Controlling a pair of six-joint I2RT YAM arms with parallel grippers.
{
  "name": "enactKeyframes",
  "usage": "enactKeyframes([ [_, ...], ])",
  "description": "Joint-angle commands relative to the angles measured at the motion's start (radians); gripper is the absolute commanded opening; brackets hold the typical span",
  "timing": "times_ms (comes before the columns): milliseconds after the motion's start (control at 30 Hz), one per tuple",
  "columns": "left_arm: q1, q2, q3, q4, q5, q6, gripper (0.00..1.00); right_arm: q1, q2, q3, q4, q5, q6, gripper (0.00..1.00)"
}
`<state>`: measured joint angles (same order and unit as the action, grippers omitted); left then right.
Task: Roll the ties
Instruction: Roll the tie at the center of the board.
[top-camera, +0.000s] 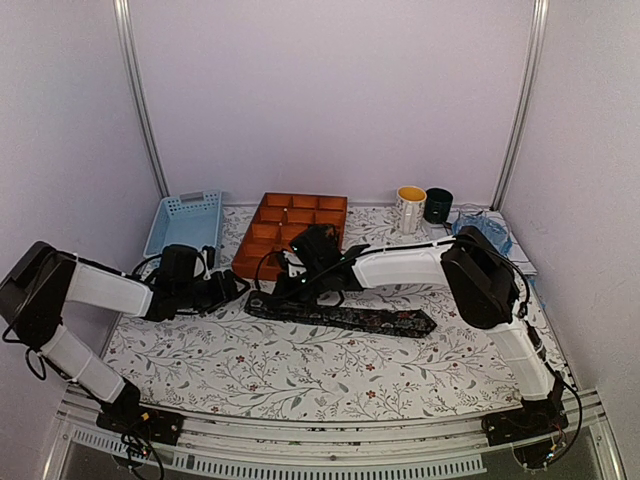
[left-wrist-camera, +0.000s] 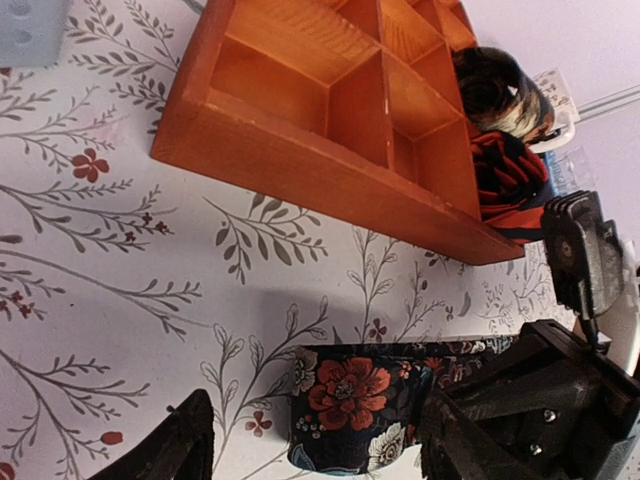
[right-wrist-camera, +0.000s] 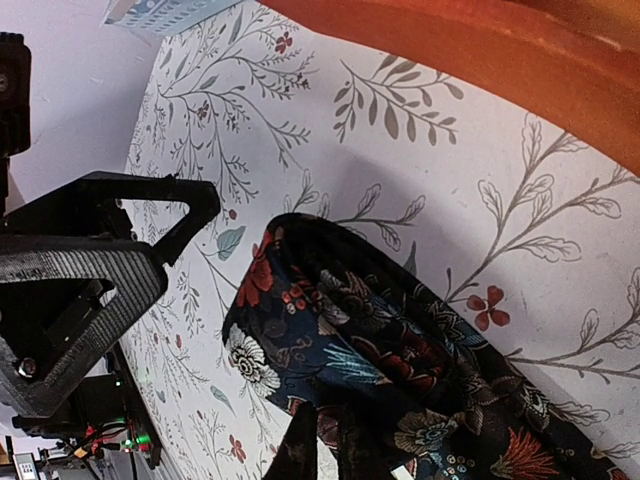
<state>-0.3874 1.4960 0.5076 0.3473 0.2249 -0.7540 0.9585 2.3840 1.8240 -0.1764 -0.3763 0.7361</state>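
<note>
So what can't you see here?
Whether the right claw grips the tie: right wrist view, its dark fingertips blend into the dark tie; top view, its arm covers it.
Tray's far cells: left wrist view, top edge cuts them off.
Tie's other end: left wrist view, right claw hides it.

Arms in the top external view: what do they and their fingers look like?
The left arm and right arm match: white link shells between bulky black joint housings, with thin black cables looping near the wrists. The left fingers are matte black and angular, with a ribbed printed texture.
</note>
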Motion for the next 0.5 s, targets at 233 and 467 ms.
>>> enactKeyframes([
  [233,0.012,0.061,-0.016,0.085,0.082,-0.017,0.68,-0.013,0.055,-0.070,0.021,0.026,0.008,0.07],
  [467,0.009,0.105,-0.005,0.111,0.124,-0.023,0.67,-0.017,0.043,-0.116,0.051,0.027,0.021,0.07],
])
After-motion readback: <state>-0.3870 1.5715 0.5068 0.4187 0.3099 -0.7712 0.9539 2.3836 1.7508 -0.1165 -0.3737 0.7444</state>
